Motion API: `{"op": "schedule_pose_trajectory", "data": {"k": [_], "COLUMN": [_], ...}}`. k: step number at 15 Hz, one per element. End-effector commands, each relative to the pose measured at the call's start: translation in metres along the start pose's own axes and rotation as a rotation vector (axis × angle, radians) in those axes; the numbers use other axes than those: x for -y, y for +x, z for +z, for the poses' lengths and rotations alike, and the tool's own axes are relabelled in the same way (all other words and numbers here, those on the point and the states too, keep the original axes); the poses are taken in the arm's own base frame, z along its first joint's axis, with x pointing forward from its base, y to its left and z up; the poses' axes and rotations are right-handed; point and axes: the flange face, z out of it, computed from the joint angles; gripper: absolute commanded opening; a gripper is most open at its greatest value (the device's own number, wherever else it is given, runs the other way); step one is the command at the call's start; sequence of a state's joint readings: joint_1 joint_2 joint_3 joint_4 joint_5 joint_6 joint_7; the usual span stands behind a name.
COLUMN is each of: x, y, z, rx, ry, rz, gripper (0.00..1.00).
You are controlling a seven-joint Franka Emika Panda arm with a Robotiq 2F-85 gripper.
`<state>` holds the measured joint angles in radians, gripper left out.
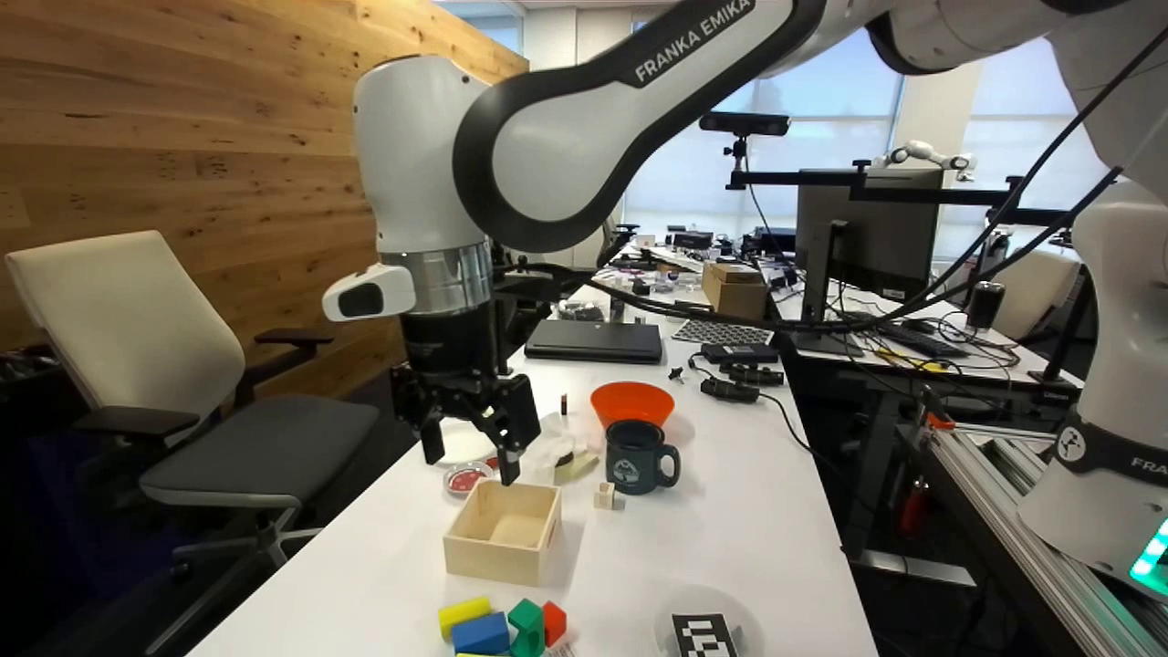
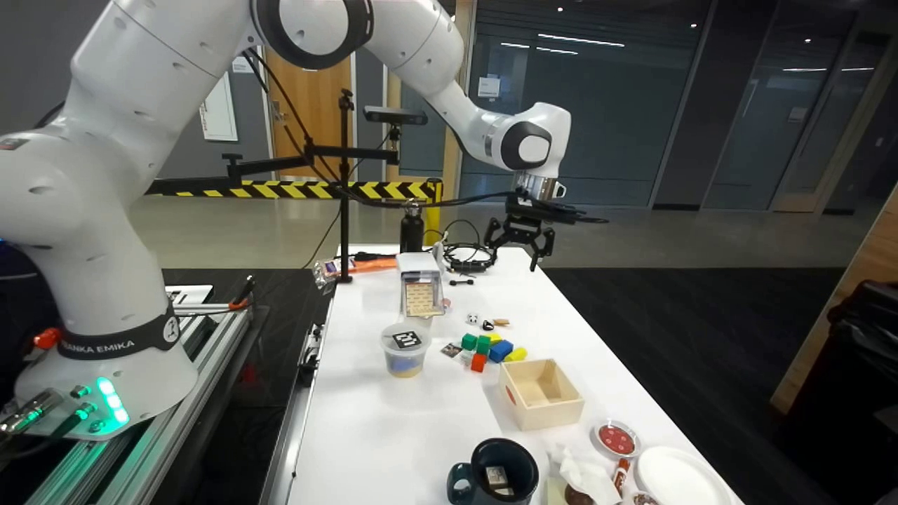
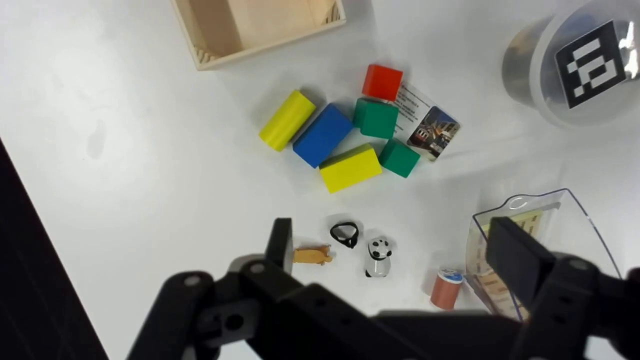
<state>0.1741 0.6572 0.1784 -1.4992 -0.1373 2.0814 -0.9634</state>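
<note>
Tool (image 1: 472,463), with fingers (image 3: 281,240) well apart and nothing clasped; suspended over the surface (image 1: 730,529), touching no object. Beneath, framed by the fingers in the wrist view: panda figurine (image 3: 378,257), with dark loop-shaped piece (image 3: 354,237) just beside at far left and tan animal figure (image 3: 311,255) farther left; spool-like cylinder (image 3: 445,291) to the near right.

Main hazard, in judgement: straight lowering at this spread, with likely contact at left against the tan animal figure and at right against the clear bin (image 3: 575,225), owing to overlap with both in that view; possible outcome, a displaced figure or a tilted bin. Second hazard: low sideways travel toward the far side, with scattering of the close-set coloured blocks (image 3: 332,127); yellow cylinder (image 3: 286,120), lying on its side, especially prone to rolling because of round shape.

Containers, from nearest outward: clear bin, holding tan printed pieces (image 2: 421,300); wooden box (image 1: 493,561) beyond the blocks at far left, bare floor visible inside; lidded tub (image 2: 403,356) at far right, bluish and yellowish contents low behind the wall. Farther off, in both exterior views: dark mug (image 1: 636,456), small pale pieces inside; clear round dish (image 2: 617,456), interior red. In an exterior view: orange bowl (image 1: 631,406), contents hidden.
</note>
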Motion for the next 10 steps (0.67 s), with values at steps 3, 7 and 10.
{"op": "schedule_pose_trajectory", "data": {"k": [3,7,10], "x": [0.0,-0.003,-0.002], "y": [0.001,0.004,0.004], "z": [0.003,-0.001,0.01], "rx": [-0.027,-0.03,-0.028], "ry": [0.011,-0.003,-0.001], "rz": [0.16,0.166,0.141], "gripper": [1.0,1.0,1.0]}}
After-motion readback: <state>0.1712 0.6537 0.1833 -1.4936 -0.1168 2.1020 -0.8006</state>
